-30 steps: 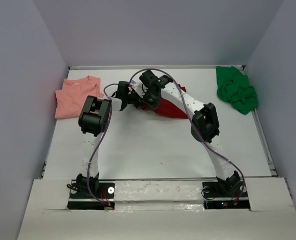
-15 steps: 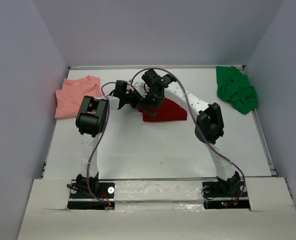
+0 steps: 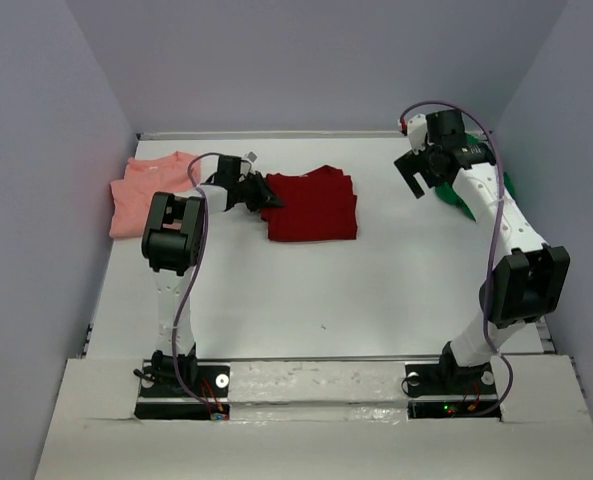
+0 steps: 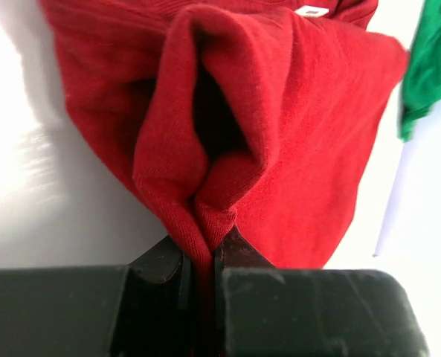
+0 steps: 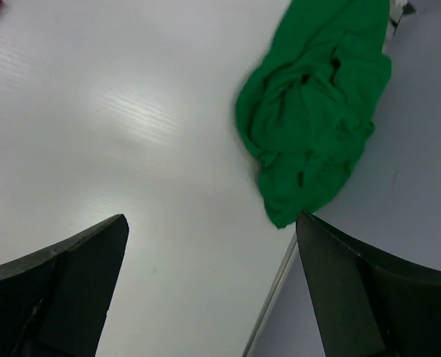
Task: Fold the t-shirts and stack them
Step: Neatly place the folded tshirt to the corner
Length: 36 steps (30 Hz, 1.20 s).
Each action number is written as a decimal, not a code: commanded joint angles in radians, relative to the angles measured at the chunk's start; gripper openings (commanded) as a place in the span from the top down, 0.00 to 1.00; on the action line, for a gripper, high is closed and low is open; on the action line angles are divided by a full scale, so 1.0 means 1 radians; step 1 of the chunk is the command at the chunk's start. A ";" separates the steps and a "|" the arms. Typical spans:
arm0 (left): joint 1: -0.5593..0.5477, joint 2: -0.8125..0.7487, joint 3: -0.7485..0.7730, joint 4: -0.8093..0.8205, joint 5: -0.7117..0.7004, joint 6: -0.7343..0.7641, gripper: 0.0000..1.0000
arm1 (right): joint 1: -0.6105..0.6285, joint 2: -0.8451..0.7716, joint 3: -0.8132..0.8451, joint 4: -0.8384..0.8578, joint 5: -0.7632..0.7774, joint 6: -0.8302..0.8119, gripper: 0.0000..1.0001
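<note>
Left gripper (image 3: 259,192), seen from above, sits at the left edge of the folded dark red t-shirt (image 3: 312,206); the salmon pink t-shirt (image 3: 144,195) lies far left, and the right gripper (image 3: 423,172) hangs over the bright green t-shirt (image 3: 459,205) at the far right corner. From the left wrist, the jaws are clamped on a raised fold of red cloth. From the right wrist, the fingers (image 5: 71,282) stand wide apart over the white table (image 5: 131,111) — the green one lies crumpled by its edge.

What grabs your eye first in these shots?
The folded red shirt in the middle of the table, its left edge pinched in the left hand. At far right, the open right hand hangs near a crumpled green shirt; a pink shirt lies far left.
</note>
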 commanded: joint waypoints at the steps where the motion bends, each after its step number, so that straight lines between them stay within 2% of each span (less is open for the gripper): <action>1: -0.005 -0.017 0.085 -0.183 -0.125 0.208 1.00 | 0.020 -0.063 -0.136 0.092 0.021 -0.019 0.00; 6: 0.004 0.014 0.246 -0.470 -0.261 0.437 1.00 | 0.020 -0.097 -0.233 0.116 -0.008 0.000 0.00; 11: 0.069 -0.004 0.283 -0.590 -0.324 0.540 1.00 | 0.020 -0.131 -0.301 0.141 -0.050 0.012 0.00; 16: 0.123 -0.090 0.275 -0.605 -0.340 0.601 1.00 | 0.020 -0.158 -0.368 0.162 -0.054 0.023 0.00; 23: 0.187 -0.025 0.567 -0.906 -0.410 0.741 1.00 | 0.010 -0.185 -0.440 0.187 -0.107 0.037 0.00; 28: 0.253 -0.018 0.665 -0.971 -0.395 0.796 1.00 | 0.010 -0.172 -0.479 0.204 -0.152 0.046 0.00; 36: 0.359 -0.012 0.674 -0.978 -0.378 0.801 1.00 | 0.010 -0.145 -0.485 0.204 -0.157 0.046 0.00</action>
